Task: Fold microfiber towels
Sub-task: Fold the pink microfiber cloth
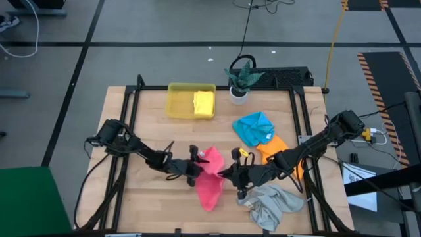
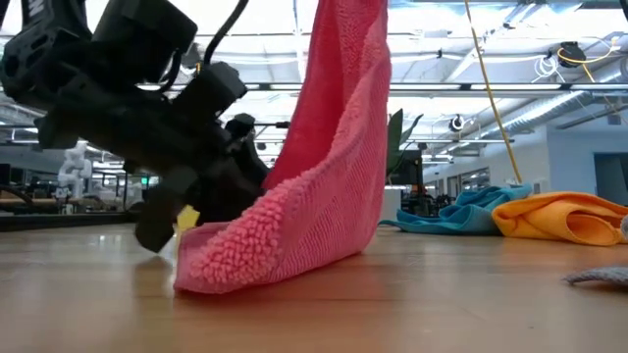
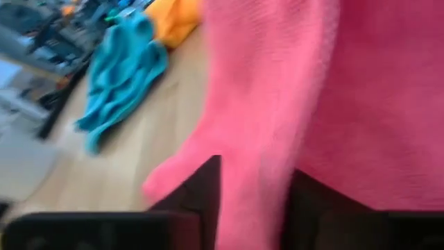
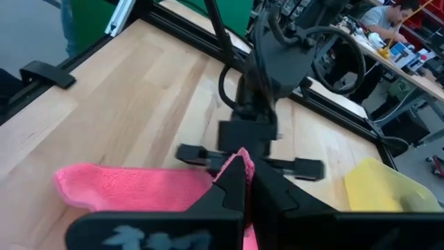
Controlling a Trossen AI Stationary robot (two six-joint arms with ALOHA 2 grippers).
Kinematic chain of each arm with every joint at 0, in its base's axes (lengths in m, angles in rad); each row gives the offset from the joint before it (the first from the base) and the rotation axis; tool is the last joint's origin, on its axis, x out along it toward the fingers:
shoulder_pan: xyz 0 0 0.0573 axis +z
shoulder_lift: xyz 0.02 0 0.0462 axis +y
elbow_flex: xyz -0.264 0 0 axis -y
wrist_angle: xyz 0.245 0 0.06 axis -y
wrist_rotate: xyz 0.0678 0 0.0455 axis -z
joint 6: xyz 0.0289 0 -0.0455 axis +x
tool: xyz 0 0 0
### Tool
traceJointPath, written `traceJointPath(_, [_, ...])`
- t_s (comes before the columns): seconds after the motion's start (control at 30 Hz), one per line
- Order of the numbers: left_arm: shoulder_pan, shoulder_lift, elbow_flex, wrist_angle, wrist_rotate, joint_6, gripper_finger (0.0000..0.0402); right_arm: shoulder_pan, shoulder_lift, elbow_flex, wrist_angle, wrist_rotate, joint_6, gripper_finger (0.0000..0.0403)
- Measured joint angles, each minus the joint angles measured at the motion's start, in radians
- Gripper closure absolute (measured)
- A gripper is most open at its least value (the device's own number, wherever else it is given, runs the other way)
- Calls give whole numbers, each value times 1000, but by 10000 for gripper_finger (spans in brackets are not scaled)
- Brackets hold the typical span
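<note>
The pink towel (image 1: 209, 187) is at the table's middle front, between both grippers. In the low view it rises steeply out of the picture's top (image 2: 334, 147). My left gripper (image 1: 196, 168) comes from the left and is closing on it. My right gripper (image 1: 231, 174) comes from the right and is shut on it. The yellow towel (image 1: 204, 103) lies in a yellow tray (image 1: 177, 102) at the far side. The blue towel (image 1: 254, 127) and orange towel (image 1: 273, 150) lie crumpled at the right. The grey towel (image 1: 271, 204) lies at the front right. My left gripper has a bunched strip of the pink towel (image 3: 253, 194) between its two fingers (image 3: 208, 191); which edge, I cannot tell. It comes slanting down from the table's left. The cloth fills the view ahead of the fingers. My right gripper pinches a raised peak of the pink towel (image 4: 241, 156) between its two fingers, coming from the table's right and slanting down. The cloth falls from there, and its lower end (image 2: 226, 265) lies folded on the table.
A small potted plant (image 1: 239, 80) stands at the far edge, right of the tray. Black frame rails run along the table's left and right sides. Bare wood (image 1: 151, 204) lies at the front left.
</note>
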Motion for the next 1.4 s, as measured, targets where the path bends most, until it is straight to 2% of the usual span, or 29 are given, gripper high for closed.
traceJointPath(0.1, [-12, -22, 1, -34, -97, 24, 364, 19, 0, 0, -2, 1, 0, 403])
traceJointPath(0.17, [-26, -52, 1, -89, -176, 28, 391, 36, 0, 0, -2, 8, -2, 403])
traceJointPath(0.23, [-46, -101, 1, -130, -258, 31, 390, 58, 0, 0, 1, 67, -11, 403])
traceJointPath(0.33, [-86, -204, 1, -227, -335, 38, 390, 90, -1, 0, 8, 220, -20, 403])
traceJointPath(0.47, [-150, -364, 1, -355, -347, 23, 396, 121, -16, 0, 23, 383, -39, 403])
traceJointPath(0.6, [-228, -500, 1, -431, -350, -27, 392, 139, -45, 0, 30, 448, -39, 403])
traceJointPath(0.73, [-312, -587, 1, -459, -351, -60, 397, 147, -77, 0, 33, 447, -38, 403])
traceJointPath(0.93, [-415, -613, 1, -464, -372, -79, 396, 145, -86, 0, 42, 431, -27, 403])
traceJointPath(1.1, [-481, -613, 2, -470, -589, -73, 393, 113, -82, -37, 97, 278, -20, 403])
traceJointPath(1.17, [-500, -622, 18, -502, -631, -70, 393, 101, -82, -56, 139, 243, -33, 403])
traceJointPath(1.27, [-512, -625, 61, -577, -615, -89, 398, 82, -84, -78, 177, 202, -50, 403])
traceJointPath(1.4, [-516, -625, 133, -743, -612, -160, 392, 71, -84, -92, 219, 203, -82, 403])
